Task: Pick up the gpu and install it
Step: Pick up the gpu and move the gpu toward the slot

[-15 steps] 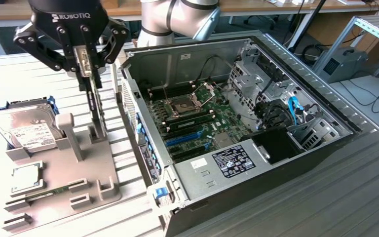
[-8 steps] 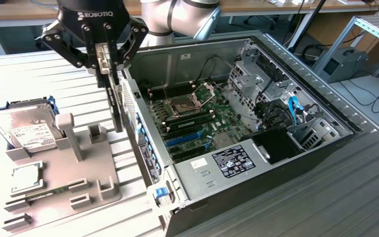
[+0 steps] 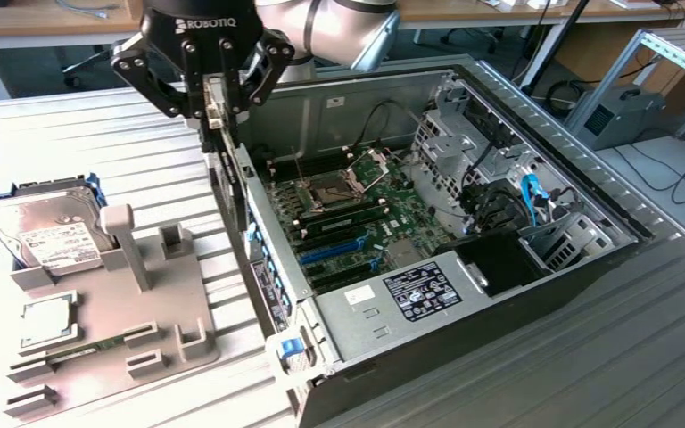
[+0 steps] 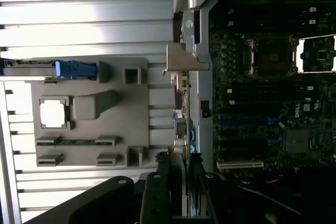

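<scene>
The gripper [image 3: 215, 114] is clamped on the top edge of the gpu [image 3: 224, 165], which hangs upright and edge-down from its fingers, clear of the counter [image 3: 81, 143]. In the exterior view the card sits at the rim of the open computer case [image 3: 438, 303] on that view's left, between the motherboard [image 3: 355, 223] and the grey fixture [image 3: 117, 312] that carries the hard drive [image 3: 45, 236]. In the wrist view the gpu [image 4: 180, 129] runs along the case wall with its silvery bracket end away from the gripper [image 4: 178, 179]; whether it is inside the wall I cannot tell.
</scene>
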`<state>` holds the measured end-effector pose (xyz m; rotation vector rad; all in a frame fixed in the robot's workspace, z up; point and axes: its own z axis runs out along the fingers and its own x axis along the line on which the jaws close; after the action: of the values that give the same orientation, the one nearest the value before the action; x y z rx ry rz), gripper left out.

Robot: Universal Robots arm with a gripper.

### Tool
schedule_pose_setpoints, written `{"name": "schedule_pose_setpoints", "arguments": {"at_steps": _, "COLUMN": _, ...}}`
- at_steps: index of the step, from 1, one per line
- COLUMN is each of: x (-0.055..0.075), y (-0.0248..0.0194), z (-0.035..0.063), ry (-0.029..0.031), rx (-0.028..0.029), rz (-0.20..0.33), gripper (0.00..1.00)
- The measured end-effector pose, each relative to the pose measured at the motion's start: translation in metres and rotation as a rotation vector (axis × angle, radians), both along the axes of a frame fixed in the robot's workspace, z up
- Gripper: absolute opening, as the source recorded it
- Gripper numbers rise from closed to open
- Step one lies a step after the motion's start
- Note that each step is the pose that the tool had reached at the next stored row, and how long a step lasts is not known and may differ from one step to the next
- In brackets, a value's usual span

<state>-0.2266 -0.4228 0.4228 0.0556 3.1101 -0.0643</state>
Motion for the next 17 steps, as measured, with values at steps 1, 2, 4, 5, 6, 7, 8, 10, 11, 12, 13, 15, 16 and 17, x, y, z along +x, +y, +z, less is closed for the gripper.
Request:
{"name": "schedule_pose_setpoints", "arguments": {"at_steps": 1, "x": 0.003, "y": 0.0002, "z": 0.0000, "ry": 0.0000, "rx": -0.0003, "rz": 0.000, "gripper": 0.27}}
{"name": "schedule_pose_setpoints", "arguments": {"at_steps": 2, "x": 0.007, "y": 0.0003, "z": 0.0000, "ry": 0.0000, "rx": -0.0006, "rz": 0.000, "gripper": 0.27}}
{"name": "schedule_pose_setpoints", "arguments": {"at_steps": 4, "x": 0.013, "y": 0.0006, "z": 0.0000, "ry": 0.0002, "rx": -0.0011, "rz": 0.000, "gripper": 0.27}}
{"name": "schedule_pose_setpoints", "arguments": {"at_steps": 5, "x": 0.017, "y": 0.0007, "z": 0.0000, "ry": 0.0004, "rx": -0.0015, "rz": 0.000, "gripper": 0.27}}
{"name": "schedule_pose_setpoints", "arguments": {"at_steps": 6, "x": 0.019, "y": 0.0007, "z": 0.0000, "ry": 0.0006, "rx": -0.0017, "rz": 0.000, "gripper": 0.27}}
{"name": "schedule_pose_setpoints", "arguments": {"at_steps": 7, "x": 0.022, "y": 0.0008, "z": -0.0001, "ry": 0.0007, "rx": -0.0021, "rz": 0.000, "gripper": 0.27}}
{"name": "schedule_pose_setpoints", "arguments": {"at_steps": 8, "x": 0.025, "y": 0.0008, "z": -0.0001, "ry": 0.0008, "rx": -0.0025, "rz": 0.000, "gripper": 0.27}}
{"name": "schedule_pose_setpoints", "arguments": {"at_steps": 10, "x": 0.029, "y": 0.0010, "z": -0.0004, "ry": 0.0008, "rx": -0.0031, "rz": 0.000, "gripper": 0.27}}
{"name": "schedule_pose_setpoints", "arguments": {"at_steps": 11, "x": 0.031, "y": 0.0010, "z": -0.0006, "ry": 0.0009, "rx": -0.0033, "rz": 0.000, "gripper": 0.27}}
{"name": "schedule_pose_setpoints", "arguments": {"at_steps": 12, "x": 0.033, "y": 0.0011, "z": -0.0008, "ry": 0.0009, "rx": -0.0035, "rz": 0.000, "gripper": 0.27}}
{"name": "schedule_pose_setpoints", "arguments": {"at_steps": 13, "x": 0.035, "y": 0.0012, "z": -0.0010, "ry": 0.0010, "rx": -0.0040, "rz": 0.000, "gripper": 0.27}}
{"name": "schedule_pose_setpoints", "arguments": {"at_steps": 15, "x": 0.039, "y": 0.0012, "z": -0.0014, "ry": 0.0010, "rx": -0.0043, "rz": 0.000, "gripper": 0.27}}
{"name": "schedule_pose_setpoints", "arguments": {"at_steps": 16, "x": 0.042, "y": 0.0013, "z": -0.0015, "ry": 0.0011, "rx": -0.0045, "rz": 0.000, "gripper": 0.27}}
{"name": "schedule_pose_setpoints", "arguments": {"at_steps": 17, "x": 0.044, "y": 0.0013, "z": -0.0018, "ry": 0.0013, "rx": -0.0044, "rz": 0.000, "gripper": 0.27}}
